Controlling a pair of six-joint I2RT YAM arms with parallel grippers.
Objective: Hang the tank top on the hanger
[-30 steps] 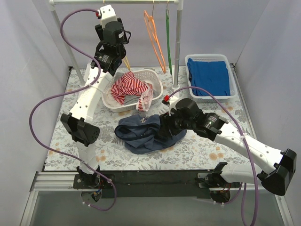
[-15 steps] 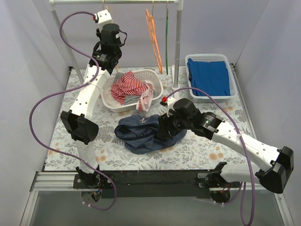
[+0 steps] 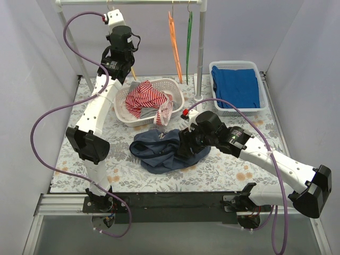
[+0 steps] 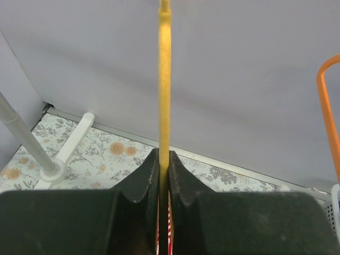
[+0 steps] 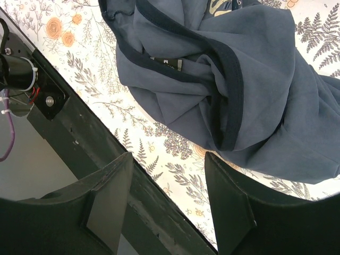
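Quick rundown of where you were at. Your left hand (image 4: 164,157) was way up at about 11 o'clock over the desk (image 3: 234,170), just under the rail (image 3: 133,2). It was clamped tight on the yellow hanger (image 4: 164,79). In the wrist view both fingers (image 4: 146,175) were pinched against the thin plastic bar, which ran straight up between them and out of the top of the shot. I couldn't tell whether the hook was on the rail or not.

Your right hand (image 5: 169,159) was down low near the middle of the desk with its fingers spread wide and nothing between them. It hung over the 3 o'clock side of the tank top (image 3: 159,151). I couldn't say if it was touching the fabric.

The tank top lay in a crumpled heap on the desk, roughly dead centre. Its dark trim and a small label faced up in the right wrist view. It was nowhere near the hanger, so not on it yet.

Other stuff:
- A white basket (image 3: 175,87) sat at 12 o'clock from the tank top, with a striped red and white garment (image 3: 146,101) in it.
- A second basket (image 3: 212,66) with a blue cloth (image 3: 236,85) sat at 2 o'clock on the desk.
- An orange hanger (image 3: 174,48) and a green hanger (image 3: 188,42) hung off the rail side by side.
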